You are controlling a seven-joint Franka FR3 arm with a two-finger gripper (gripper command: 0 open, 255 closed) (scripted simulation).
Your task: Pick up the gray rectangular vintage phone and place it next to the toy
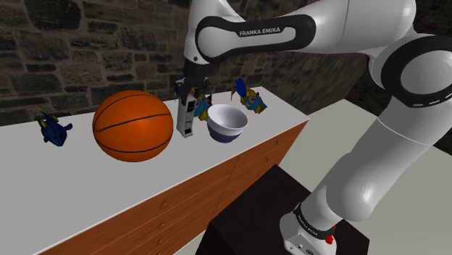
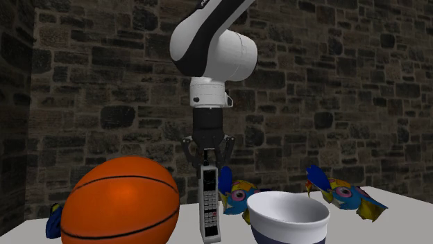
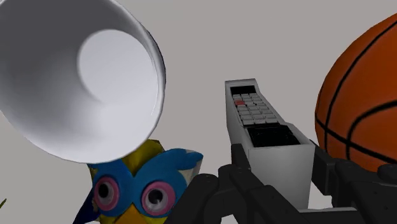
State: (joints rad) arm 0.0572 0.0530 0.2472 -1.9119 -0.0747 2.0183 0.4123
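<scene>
1. Shoulder view: jaws clenched on the top of the upright grey phone (image 1: 186,117), with the basketball (image 1: 133,125) at its 9 o'clock and the white bowl (image 1: 227,123) at 3.
2. Second exterior view: owl toy (image 2: 238,197) just beside at 3 o'clock; seemingly the pick-up step.
3. Next: lift it off the worktop (image 1: 87,181), still held.

White arm (image 1: 366,170), dark joints, FRANKA EMIKA lettering (image 1: 262,32), black pincer (image 2: 209,162)

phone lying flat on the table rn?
No, the phone stands upright between the basketball and the bowl, with the gripper clasping its top end.
</scene>
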